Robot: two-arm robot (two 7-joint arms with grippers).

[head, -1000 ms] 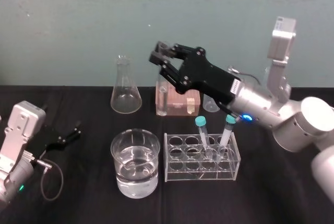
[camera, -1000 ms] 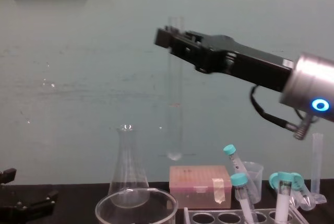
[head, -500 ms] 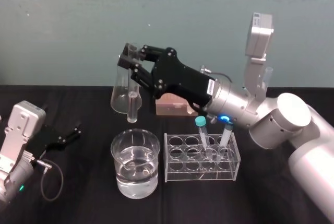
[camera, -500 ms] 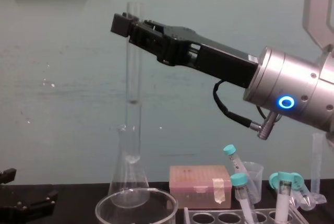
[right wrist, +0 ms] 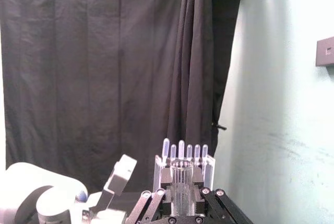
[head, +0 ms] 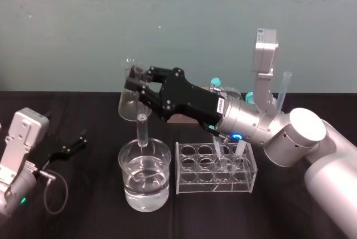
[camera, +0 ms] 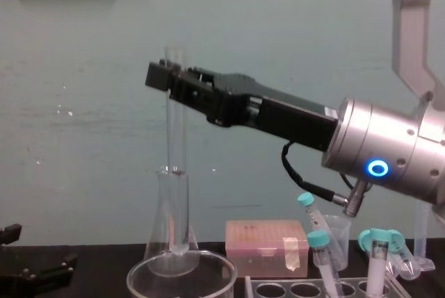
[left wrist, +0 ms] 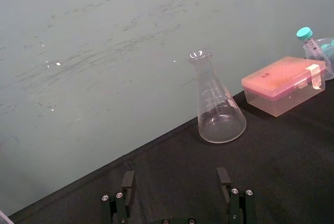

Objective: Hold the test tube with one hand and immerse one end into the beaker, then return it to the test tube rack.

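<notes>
Right hand (head: 138,79) reaches out over the left-centre of the table (head: 83,211), fingers clamped on the tube (head: 143,130) near its open top, and the tube hangs upright. Its rounded lower end sits right at the mouth of the beaker (head: 159,194), inside the rim's circle from the head view. I judge it to be above the water (head: 144,177), so not dipped yet. Left hand (head: 70,147) lies parked on the table at far left, fingers spread apart, nothing in them. Rack (head: 192,186) stands just beside the beaker, on its right.

So the job now is to go straight down. Keep the tube vertical and centred so the glass doesn't clip that thick rim. Stop once the tip is under the surface, short of the bottom. It's slick glass with a high grip, so slow does it, or the tube may swing or slip.

Hard to read: in the chest view the tube's tip overlaps the flask (camera: 170,235) behind it. The beaker is cut off at the lower edge there, so the gap between tip and water can't be judged from the side. From the head, the hand covers the tube's upper part.
</notes>
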